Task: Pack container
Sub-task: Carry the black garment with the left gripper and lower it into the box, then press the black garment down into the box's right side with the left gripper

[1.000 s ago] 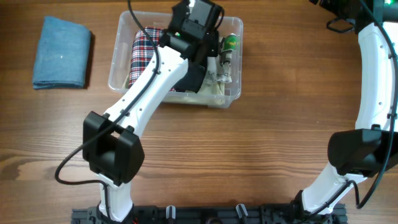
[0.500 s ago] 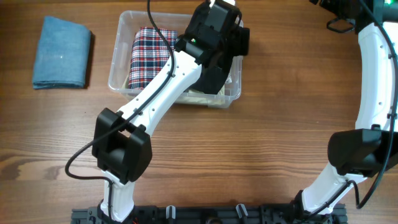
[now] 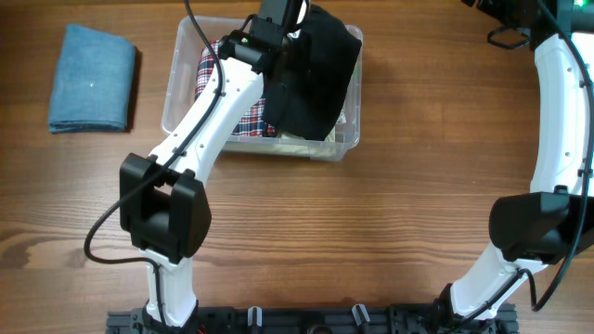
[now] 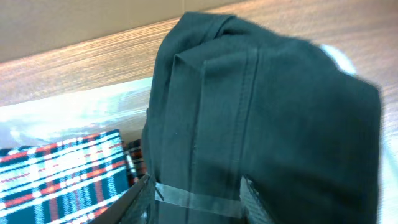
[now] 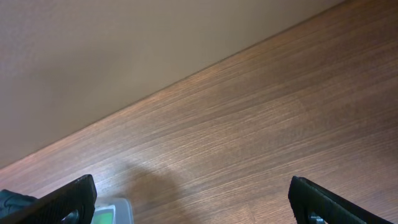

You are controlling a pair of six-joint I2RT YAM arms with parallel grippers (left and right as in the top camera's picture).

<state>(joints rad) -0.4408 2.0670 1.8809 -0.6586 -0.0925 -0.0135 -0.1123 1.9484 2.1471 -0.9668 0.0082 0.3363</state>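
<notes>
Overhead, the container [image 3: 170, 111] sits at the far middle of the wooden table [image 3: 371, 232], long side running left to right, well apart from a folded blue cloth [image 3: 91, 79] lying flat off to its left. Inside, a red, white and dark plaid cloth [image 3: 204, 65] fills the left half. The left arm [image 3: 209, 130] reaches from the near edge diagonally up over the bin, its wrist above the far rim. A black garment [image 3: 316, 79] drapes over the right half of the bin, covering most of what lies under it; its lower edge falls inside the near wall, and its right corner reaches the far right corner of the rim. From the left wrist view, the left gripper [image 4: 196, 199] is partly open above the black garment, nothing held between the two fingers, seams and stitching running away from the camera. The plaid cloth shows low on the left in that view, and the bin's clear wall [image 4: 74, 109] lies beyond it. The right arm [image 3: 561, 121] curves along the right edge of the table, away from the bin. The right gripper [image 5: 191, 196] has its fingers spread wide, nothing between them, only bare wood grain below.
</notes>
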